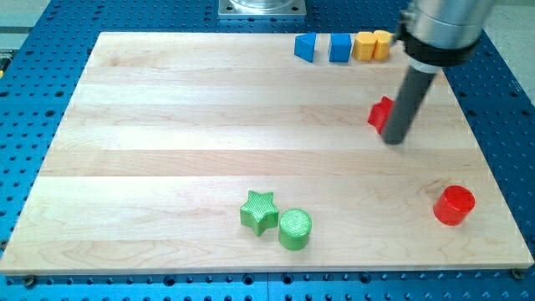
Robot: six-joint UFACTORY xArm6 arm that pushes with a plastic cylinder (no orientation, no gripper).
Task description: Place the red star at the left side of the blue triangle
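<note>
The red star [380, 114] lies on the wooden board at the view's right, partly hidden behind my rod. My tip [394, 140] rests on the board just to the right of and slightly below the star, touching or nearly touching it. The blue triangle [306, 47] sits near the view's top edge, up and to the left of the star.
A blue cube [339, 48], a yellow block [364, 46] and a second yellow block [382, 42] stand in a row right of the triangle. A red cylinder [454, 205] is at the lower right. A green star [259, 211] and a green cylinder [294, 229] sit at the bottom centre.
</note>
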